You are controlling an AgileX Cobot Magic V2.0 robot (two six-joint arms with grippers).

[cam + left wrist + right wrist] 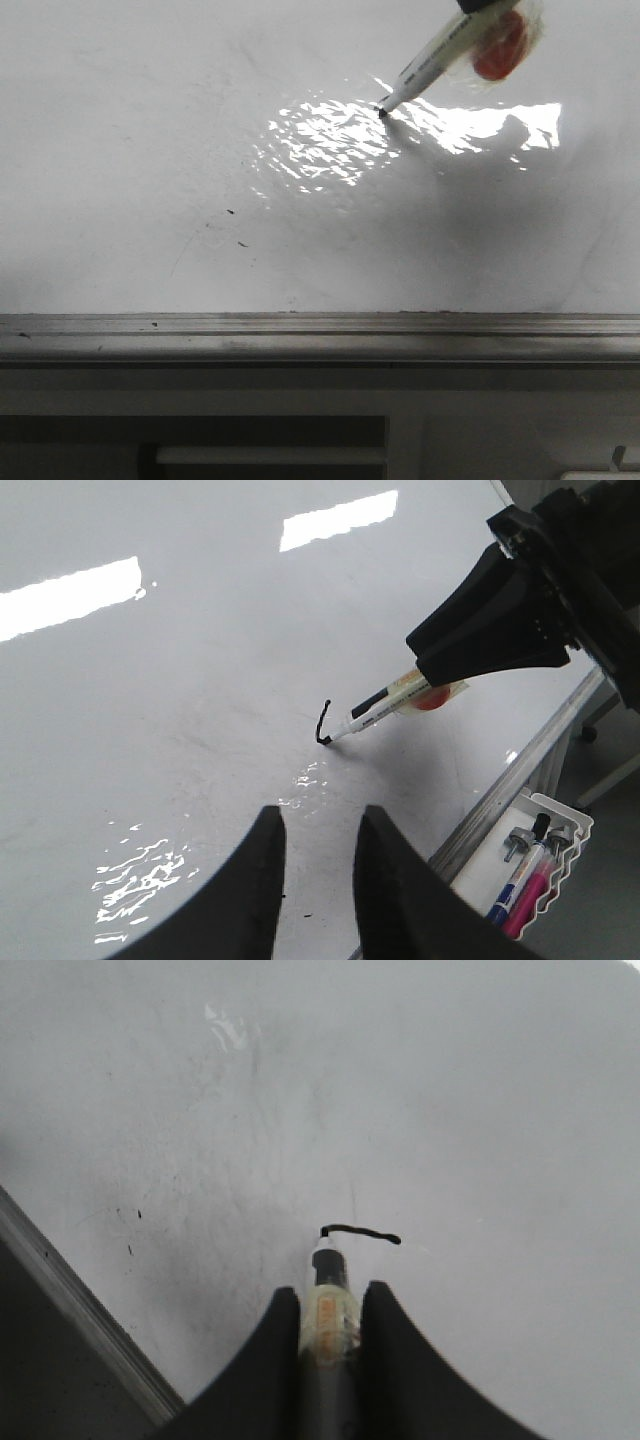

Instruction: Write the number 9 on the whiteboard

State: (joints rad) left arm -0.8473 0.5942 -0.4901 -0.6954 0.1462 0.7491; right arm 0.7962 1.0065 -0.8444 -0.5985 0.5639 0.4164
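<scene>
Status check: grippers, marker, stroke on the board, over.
Right gripper shut on marker, tip on whiteboard. Left gripper open, empty. Number 9 only a short stroke. Nothing blocking.

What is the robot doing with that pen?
The right pincer holds a marker with its tip on the whiteboard. So far there is only a short black line, the start of the number 9. The left pincer hangs open over the board, holding nothing.
</scene>
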